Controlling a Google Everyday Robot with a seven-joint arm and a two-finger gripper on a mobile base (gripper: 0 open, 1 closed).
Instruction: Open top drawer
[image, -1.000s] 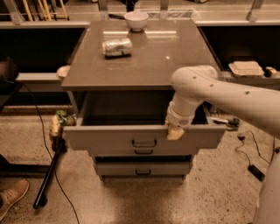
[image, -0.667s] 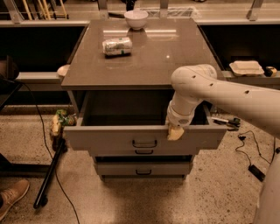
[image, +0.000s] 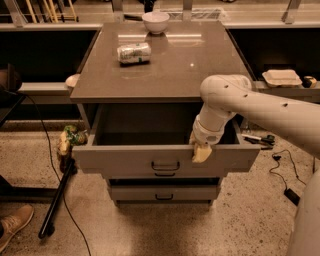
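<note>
Cream-tipped gripper sits on the front lip of the wide grey top drawer, right of its small dark pull handle. Grip state: cannot tell. The drawer stands pulled well out under the grey-brown tabletop, interior exposed. Its long axis runs left-right, and any further travel is toward the camera. The label on the lying silver-green can is unreadable.

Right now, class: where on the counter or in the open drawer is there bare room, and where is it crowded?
Free: the countertop along its front and right side, bordered by the can and bowl; the top drawer looks bare inside, left of the arm. Crowded: the back around them, and the drawer's front rim where the claw sits.
</note>
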